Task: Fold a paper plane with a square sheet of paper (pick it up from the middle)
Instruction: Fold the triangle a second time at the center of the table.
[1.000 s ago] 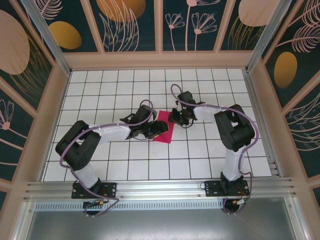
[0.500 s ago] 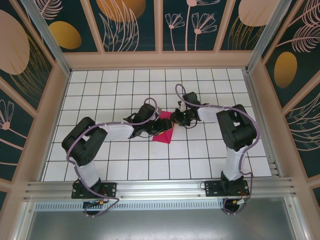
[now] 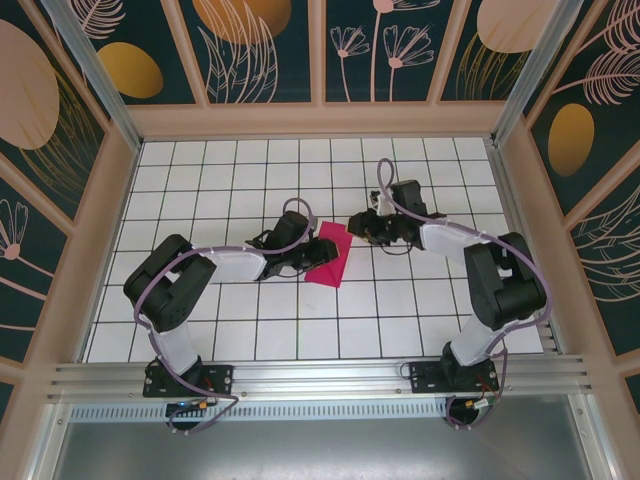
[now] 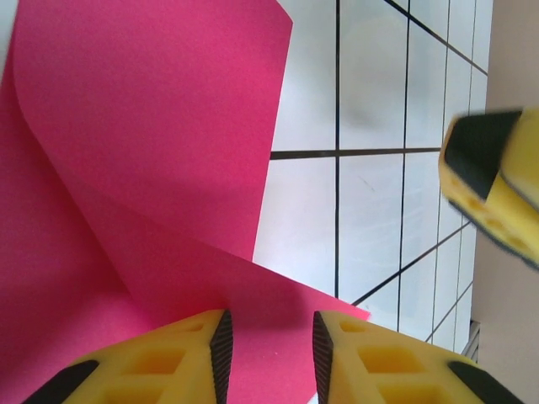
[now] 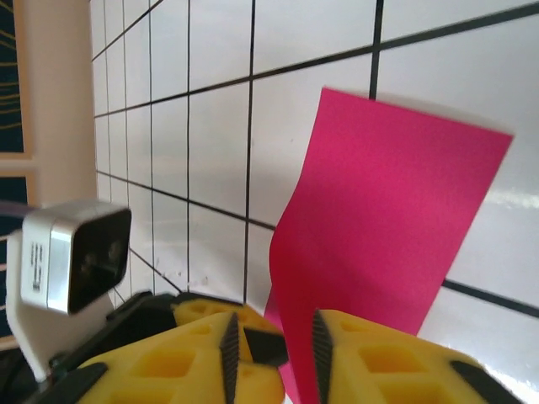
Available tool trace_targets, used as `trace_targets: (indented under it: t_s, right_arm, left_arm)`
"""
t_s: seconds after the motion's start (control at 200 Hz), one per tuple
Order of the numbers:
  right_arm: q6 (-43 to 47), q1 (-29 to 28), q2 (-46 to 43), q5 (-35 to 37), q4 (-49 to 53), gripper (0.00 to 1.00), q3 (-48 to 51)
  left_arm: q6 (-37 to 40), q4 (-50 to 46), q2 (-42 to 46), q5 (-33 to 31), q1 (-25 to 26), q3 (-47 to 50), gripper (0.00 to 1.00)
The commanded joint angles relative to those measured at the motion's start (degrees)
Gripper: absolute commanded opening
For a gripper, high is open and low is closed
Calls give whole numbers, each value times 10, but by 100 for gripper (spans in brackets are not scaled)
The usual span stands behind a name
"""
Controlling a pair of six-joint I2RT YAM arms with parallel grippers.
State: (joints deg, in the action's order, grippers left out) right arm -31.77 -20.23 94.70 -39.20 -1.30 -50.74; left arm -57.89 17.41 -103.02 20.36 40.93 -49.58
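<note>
One folded square sheet of paper [image 3: 328, 256] runs near-to-far, far end tilted right.

The sheet of paper [image 4: 152, 126] ahead of the left claw [image 4: 269, 337] is thin, smooth, matt magenta paper, its upper layer curling softly. That claw's fingers [image 4: 379, 362] are yellow moulded plastic with hollow cells, faced with matt black pads [image 4: 222, 345]. Beyond the right claw [image 5: 271, 337], the bench [image 5: 312, 34] is glossy white tile with dark lines. Along the bench's near edge runs a brushed metal rail [image 3: 320, 375].
</note>
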Motion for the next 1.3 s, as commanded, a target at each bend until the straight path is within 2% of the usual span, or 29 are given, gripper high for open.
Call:
trace_targets:
  t_s: [0.0,0.18,0.385,0.621,0.871,0.941,1.296]
  right_arm:
    - [5,0,-25,-22,-6,38,38]
    - [16,-2,-30,-91,-25,39,66]
    - [28,-8,-8,-110,-23,39,62]
    - [37,-25,21,-99,-14,32,37]
    - [40,-25,38,-74,-10,8,31]
    - [43,-24,43,-59,-2,5,27]
    - [57,-22,63,-24,12,3,20]
  left_arm:
    - [15,8,-5,-15,1,8,31]
    - [17,5,-5,-16,1,9,28]
    - [16,1,-10,-13,1,4,24]
    - [22,-4,-10,-9,1,-2,24]
    - [28,-15,-8,-2,1,-12,24]
    - [31,-12,-4,3,1,-15,24]
    - [28,26,-4,39,1,-17,24]
